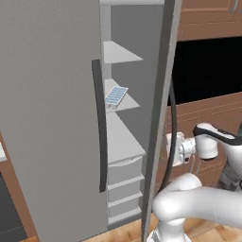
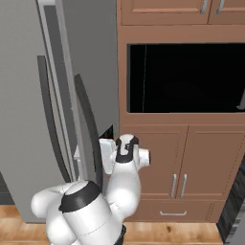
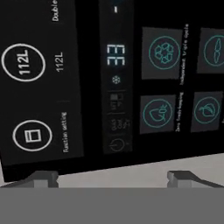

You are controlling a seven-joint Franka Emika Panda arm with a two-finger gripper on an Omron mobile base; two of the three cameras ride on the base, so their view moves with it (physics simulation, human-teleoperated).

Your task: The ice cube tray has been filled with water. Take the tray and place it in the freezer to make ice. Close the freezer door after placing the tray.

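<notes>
Tray on the freezer shelf, door ajar.

I see the ice cube tray (image 1: pixel 116 96) lying flat inside the freezer (image 1: pixel 124 142), long axis running inward; my jaws are spread, facing the freezer door (image 1: pixel 160 113).

Left base view: behind arm, left side, looks forward and down into open freezer (image 1: pixel 124 142), shelves in sight. Right base view: behind arm, right side, faces freezer door (image 2: pixel 88 81) outer face and brown cabinets (image 2: pixel 191 158). Both share door and arm. Hand view: very near black control panel (image 3: pixel 109 78), rolled sideways.
</notes>
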